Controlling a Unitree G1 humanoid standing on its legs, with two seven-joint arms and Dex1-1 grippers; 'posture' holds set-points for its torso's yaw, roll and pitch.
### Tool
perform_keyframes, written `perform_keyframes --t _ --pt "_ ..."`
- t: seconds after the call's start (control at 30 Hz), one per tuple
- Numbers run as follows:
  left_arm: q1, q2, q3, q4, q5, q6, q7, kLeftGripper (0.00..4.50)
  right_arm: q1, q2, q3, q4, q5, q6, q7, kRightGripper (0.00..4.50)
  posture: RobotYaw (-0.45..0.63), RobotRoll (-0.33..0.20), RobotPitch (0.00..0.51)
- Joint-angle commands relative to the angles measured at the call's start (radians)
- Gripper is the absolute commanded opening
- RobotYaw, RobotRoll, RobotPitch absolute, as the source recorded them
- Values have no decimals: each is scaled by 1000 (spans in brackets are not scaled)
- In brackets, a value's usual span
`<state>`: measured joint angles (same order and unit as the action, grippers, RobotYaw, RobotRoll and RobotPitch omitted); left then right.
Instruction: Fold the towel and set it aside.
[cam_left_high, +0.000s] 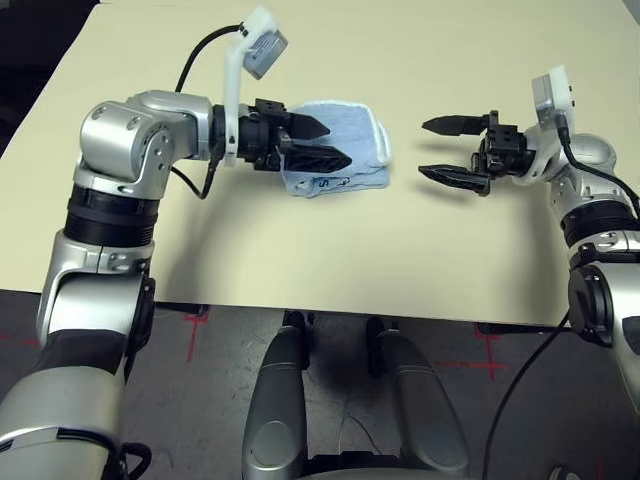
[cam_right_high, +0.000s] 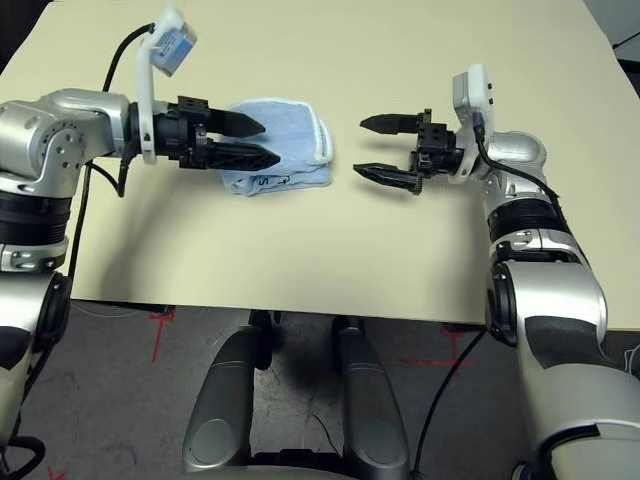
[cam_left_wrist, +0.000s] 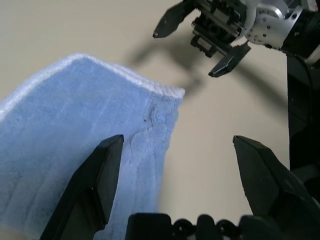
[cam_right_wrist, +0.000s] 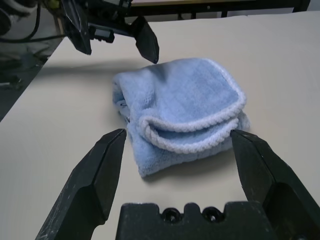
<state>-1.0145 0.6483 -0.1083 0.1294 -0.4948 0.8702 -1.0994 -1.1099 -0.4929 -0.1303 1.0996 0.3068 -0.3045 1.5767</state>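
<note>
The towel (cam_left_high: 358, 132) lies folded on the cream table (cam_left_high: 300, 250), a light-blue terry bundle with white stitched edging and a dark handwritten mark on its near layer. My left gripper (cam_left_high: 337, 144) hovers open over the towel's left part, one finger above the cloth and one off its near edge, holding nothing. In the left wrist view the towel (cam_left_wrist: 75, 115) lies under one finger. My right gripper (cam_left_high: 423, 149) stands open a short way to the right of the towel, pointing at it, empty. From the right wrist the towel (cam_right_wrist: 185, 95) shows its rolled edge.
Bare tabletop stretches all around the towel, towards the far side and the near edge (cam_left_high: 330, 312). Below the near edge is dark floor with red tape marks (cam_left_high: 192, 325).
</note>
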Motion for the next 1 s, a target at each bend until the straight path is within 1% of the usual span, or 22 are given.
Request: perform_keyframes --t 0.03,0.07,0.1,0.17,0.2,0.3,0.47,0.5,0.53,0.7,0.87,1.0 --pt "59 5 29 4 28 -172 -44 4433 1 0 -16 9 2 2 11 4500 95 0 280" --pt "70 2 39 18 32 -200 -43 4433 0 1 -16 10 1 0 16 4500 90 0 283" --pt "74 -5 52 34 29 -213 -36 4479 -1 3 -15 10 1 0 19 4318 88 0 284" --pt "74 -12 64 63 35 -256 -36 4500 -3 4 -15 7 3 5 25 3872 87 0 285" --pt "72 -12 65 75 42 -273 -39 4500 -4 5 -15 6 3 8 29 3576 87 0 286" --pt "66 -11 63 108 55 -305 -41 4500 -2 4 -8 -2 2 9 37 2436 85 0 285" --pt "63 -6 64 122 57 -318 -56 4500 1 3 0 -16 5 18 38 561 84 0 283" --pt "65 -7 67 121 54 -323 -60 4500 2 4 3 -19 6 19 38 213 84 0 283" --pt "67 -6 69 119 52 -327 -66 4500 2 5 4 -22 6 20 38 22 84 0 283" --pt "100 4 52 122 84 -447 -127 4500 1 10 6 -29 6 21 38 22 85 0 285" --pt "127 -8 58 153 96 -565 -187 4500 6 12 15 -42 8 24 38 22 80 0 288" --pt "160 12 34 190 155 -708 -247 4500 10 10 22 -55 11 29 38 22 77 0 290"
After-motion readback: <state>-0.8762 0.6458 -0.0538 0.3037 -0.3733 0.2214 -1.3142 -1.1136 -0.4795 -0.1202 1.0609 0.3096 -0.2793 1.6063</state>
